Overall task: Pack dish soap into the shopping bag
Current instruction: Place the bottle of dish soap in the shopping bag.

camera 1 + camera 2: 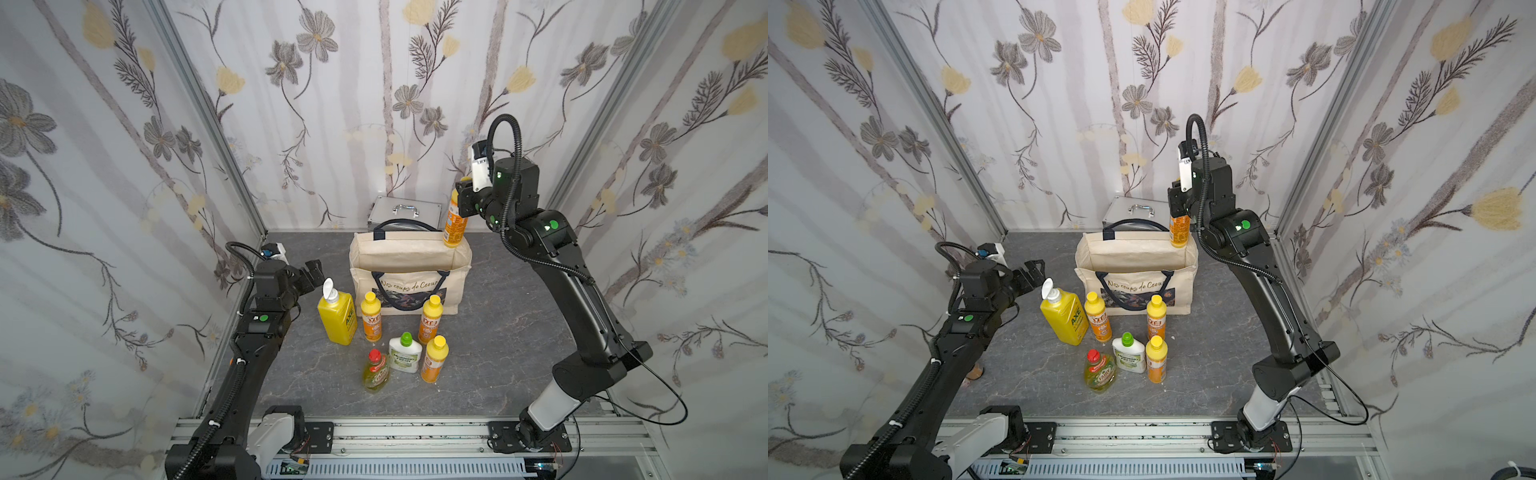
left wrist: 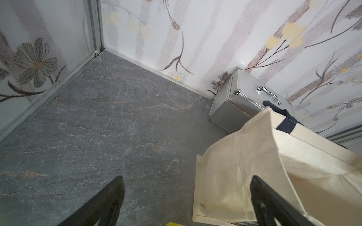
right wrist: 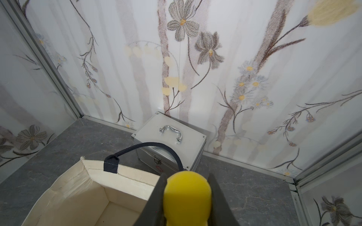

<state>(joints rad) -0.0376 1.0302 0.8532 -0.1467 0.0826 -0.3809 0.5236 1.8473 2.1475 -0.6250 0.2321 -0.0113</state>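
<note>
The cream shopping bag (image 1: 415, 259) (image 1: 1096, 257) (image 3: 64, 193) (image 2: 244, 156) stands open mid-table. My right gripper (image 1: 464, 195) (image 1: 1177, 199) (image 3: 187, 177) is shut on the yellow cap of a slim orange dish soap bottle (image 1: 454, 226) (image 1: 1179, 230), which hangs upright over the bag's far right corner with its base near rim level. In front of the bag stand a big yellow pump bottle (image 1: 337, 318), three orange bottles (image 1: 371, 318), a white green-capped bottle (image 1: 405, 353) and a clear red-capped one (image 1: 376, 370). My left gripper (image 1: 313, 268) (image 1: 1034, 268) (image 2: 187, 178) hovers open and empty left of the bag.
A silver metal case (image 1: 405, 212) (image 2: 235, 103) (image 3: 172, 140) with a handle sits behind the bag against the back wall. Flowered walls enclose the grey marbled table (image 1: 498, 332) on three sides. The bag's navy handle (image 3: 148, 145) arches over its rear rim.
</note>
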